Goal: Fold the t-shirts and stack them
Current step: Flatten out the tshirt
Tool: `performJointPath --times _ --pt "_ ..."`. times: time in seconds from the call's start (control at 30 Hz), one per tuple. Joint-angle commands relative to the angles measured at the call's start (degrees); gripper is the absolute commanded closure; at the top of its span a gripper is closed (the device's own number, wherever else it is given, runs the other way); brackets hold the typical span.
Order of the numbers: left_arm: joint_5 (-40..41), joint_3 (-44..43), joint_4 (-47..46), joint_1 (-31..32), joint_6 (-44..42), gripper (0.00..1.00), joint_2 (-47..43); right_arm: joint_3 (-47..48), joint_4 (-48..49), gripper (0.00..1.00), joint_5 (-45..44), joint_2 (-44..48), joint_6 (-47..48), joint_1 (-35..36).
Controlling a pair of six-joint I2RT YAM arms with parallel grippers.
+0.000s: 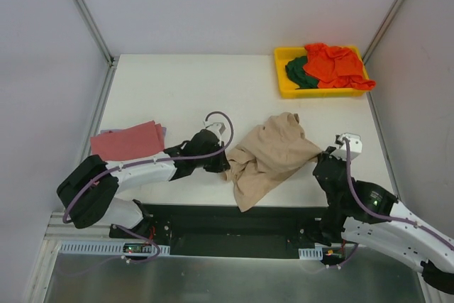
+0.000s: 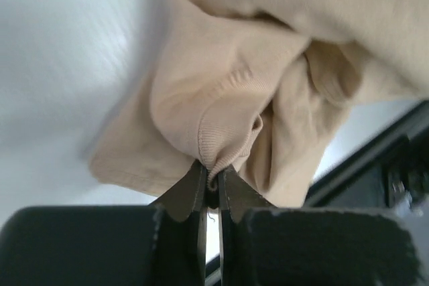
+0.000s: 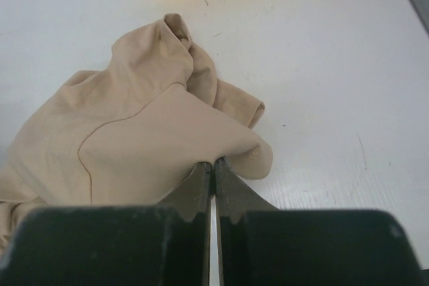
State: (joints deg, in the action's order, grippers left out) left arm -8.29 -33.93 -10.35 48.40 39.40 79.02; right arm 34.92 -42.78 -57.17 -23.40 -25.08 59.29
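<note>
A: where was the tan t-shirt (image 1: 273,154)?
B: crumpled near the table (image 1: 184,90) front edge. left gripper (image 2: 210,180) was pinched shut on its ribbed hem, right gripper (image 3: 213,167) clamped tight on the opposite side.

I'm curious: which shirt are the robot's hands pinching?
The tan shirt, pinched by the left gripper and right gripper. The dusty-red shirt and orange-red shirt lie untouched.
</note>
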Motion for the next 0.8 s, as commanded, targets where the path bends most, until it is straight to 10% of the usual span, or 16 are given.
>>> performJointPath --times 0.0,0.27,0.53,0.77 --pt "24.8 -10.0 14.8 -0.1 -4.6 1.0 -5.9 9.7 2.6 0.99 -5.8 -5.4 6.4 -1.0" --pt "40.1 -33.9 21.0 -4.5 -25.5 1.0 -18.8 39.9 11.2 0.99 11.2 -17.1 29.2 -9.4" --pt "31.1 -63.1 24.0 -4.5 -40.9 1.0 -23.3 84.7 1.1 0.99 33.6 -32.7 35.7 -9.6" --pt "22.0 -71.9 24.9 -4.5 -44.0 1.0 -23.0 91.1 6.4 0.99 42.1 -33.6 37.5 -9.5"
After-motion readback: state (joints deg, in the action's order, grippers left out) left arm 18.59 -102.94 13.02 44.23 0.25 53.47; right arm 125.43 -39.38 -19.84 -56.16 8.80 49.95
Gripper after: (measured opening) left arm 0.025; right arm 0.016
